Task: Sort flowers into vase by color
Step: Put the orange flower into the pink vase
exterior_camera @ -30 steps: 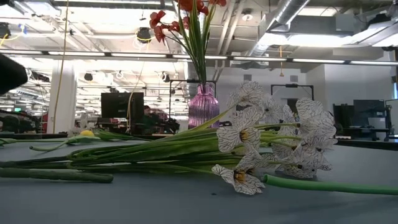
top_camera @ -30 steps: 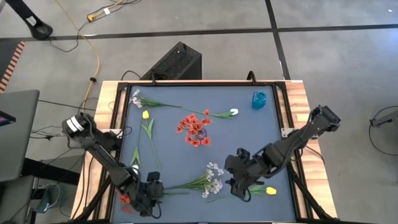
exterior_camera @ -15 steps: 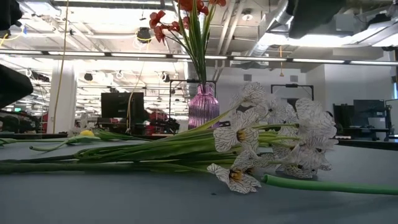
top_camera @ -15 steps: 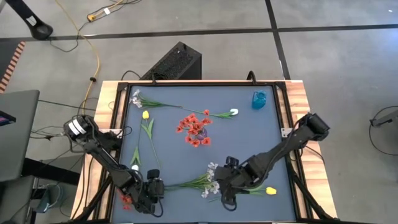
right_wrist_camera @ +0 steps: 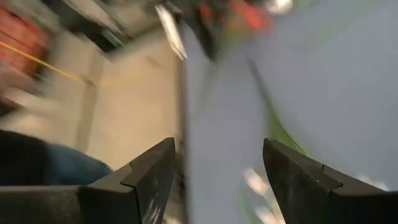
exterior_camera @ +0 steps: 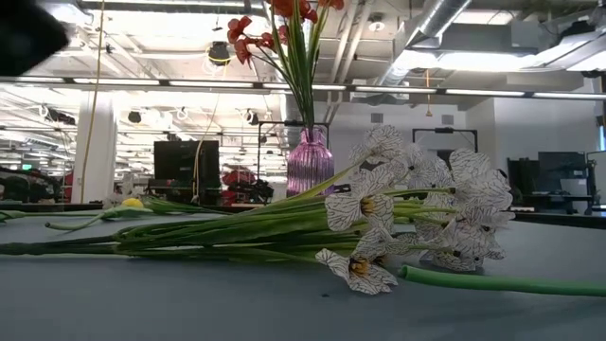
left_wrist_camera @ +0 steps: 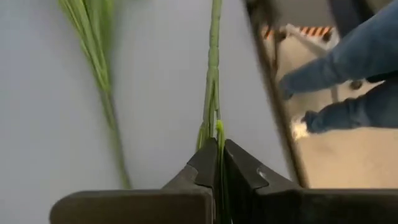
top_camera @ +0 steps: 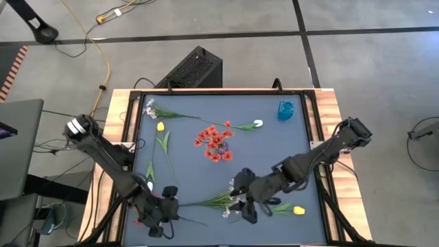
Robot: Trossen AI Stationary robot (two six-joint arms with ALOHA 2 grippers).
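My left gripper (top_camera: pixel 167 215) (left_wrist_camera: pixel 217 155) hangs over the table's near left corner, shut on a thin green stem (left_wrist_camera: pixel 213 74). Red blossoms (top_camera: pixel 140 220) show right behind it. My right gripper (top_camera: pixel 241 210) (right_wrist_camera: pixel 219 149) stands open above a spray of white-lilac blossoms (top_camera: pixel 233 200) (exterior_camera: pixel 417 208), which lies on the mat and touches no finger. A purple vase (top_camera: pixel 219 143) (exterior_camera: pixel 310 161) in the middle holds red flowers. A blue vase (top_camera: pixel 285 110) stands at the far right. My left gripper pinches the green stem (left_wrist_camera: pixel 217 134) between its two shut fingers. The fingers slant down toward the table's near right, and the stem runs on ahead of the fingertips, roughly along them. Whether its far end still lies on the mat, I cannot tell.
Loose flowers lie on the mat: a yellow tulip (top_camera: pixel 160 127) at the left, a second yellow tulip (top_camera: pixel 299 210) near right, a white tulip (top_camera: pixel 258 123), another white-lilac spray (top_camera: pixel 149 106) far left. A leafy stem (left_wrist_camera: pixel 93 43) lies beside the held one. A person's legs (left_wrist_camera: pixel 348 68) show past the table edge.
My left gripper has shut on the green stem and risen. My right gripper has moved toward the table's left edge, over the white-lilac spray, has tipped upward, and has stayed open.
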